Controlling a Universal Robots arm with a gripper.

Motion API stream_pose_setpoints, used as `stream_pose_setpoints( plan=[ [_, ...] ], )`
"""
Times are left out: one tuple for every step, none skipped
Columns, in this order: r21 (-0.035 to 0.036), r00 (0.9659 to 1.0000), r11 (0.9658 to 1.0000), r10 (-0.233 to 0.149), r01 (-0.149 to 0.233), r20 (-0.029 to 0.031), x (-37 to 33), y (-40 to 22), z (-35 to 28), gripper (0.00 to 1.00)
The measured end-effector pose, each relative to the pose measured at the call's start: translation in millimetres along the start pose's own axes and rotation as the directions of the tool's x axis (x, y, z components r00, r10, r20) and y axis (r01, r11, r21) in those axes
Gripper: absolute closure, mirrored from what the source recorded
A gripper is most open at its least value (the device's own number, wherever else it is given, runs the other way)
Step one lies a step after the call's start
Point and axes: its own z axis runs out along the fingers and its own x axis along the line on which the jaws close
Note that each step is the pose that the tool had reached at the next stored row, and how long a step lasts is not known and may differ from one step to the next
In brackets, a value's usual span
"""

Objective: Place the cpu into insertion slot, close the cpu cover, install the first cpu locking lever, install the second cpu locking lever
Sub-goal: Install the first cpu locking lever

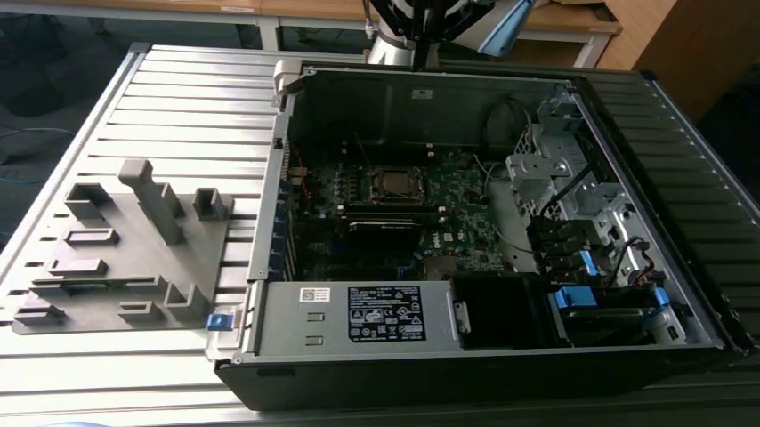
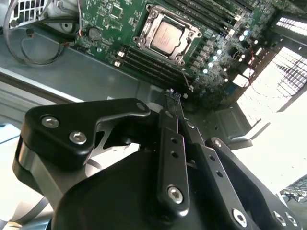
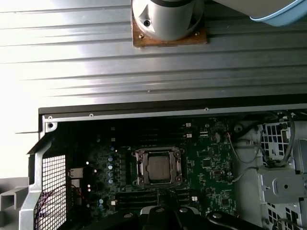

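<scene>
Slatted metal table (image 1: 178, 107) spreads beneath the pincer (image 2: 172, 95) and carries everything else. On it lies an open computer case (image 1: 665, 294), resting on its side with its inside turned up toward the pincer, which hangs over that opening on the end of the robot arm (image 1: 428, 22).

A grey moulded fixture (image 1: 119, 258) with upright posts sits on the table beside the case, well apart from the pincer, at the exterior view's left. A power supply box (image 1: 384, 316) with a white label fills one end of the case, also well away from the pincer.

The green motherboard (image 2: 110, 19) covers the case floor below and ahead of the pincer. In the second wrist view the two black fingers (image 2: 171, 143) run side by side and meet at their tips, pressed together with nothing between them. The tips point at the board's near edge.

Beyond the fingertips, apart from them, the cpu cover (image 2: 142, 37) lies flat as a shiny frame on the socket. Inside its square opening sits the cpu (image 2: 166, 36), seated level, its dull grey top facing the pincer.
</scene>
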Motion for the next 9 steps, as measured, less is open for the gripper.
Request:
stream_pose_setpoints(
  plan=[
    [0.0000,1.0000,1.0000,0.000,0.000,0.0000,0.0,0.0,0.0,0.89],
    [0.0000,1.0000,1.0000,0.000,0.000,0.0000,0.0,-0.1,0.0,0.89],
    [0.0000,1.0000,1.0000,0.000,0.000,0.0000,0.0,-0.1,0.1,0.89],
    [-0.0001,1.0000,1.0000,0.000,0.000,0.0001,0.0,-0.1,0.1,0.89],
    [-0.0001,1.0000,1.0000,0.000,0.000,0.0000,0.0,-0.1,0.1,0.89],
    [-0.0001,1.0000,1.0000,0.000,0.000,0.0000,0.0,-0.1,0.1,0.89],
    [-0.0003,1.0000,1.0000,0.000,0.000,0.0001,0.0,-0.1,0.4,0.89],
    [-0.0003,1.0000,1.0000,0.000,0.000,0.0001,0.0,-0.1,1.0,0.89],
    [-0.0004,1.0000,1.0000,0.000,0.000,0.0002,0.1,-0.3,2.2,0.89]
  ],
)
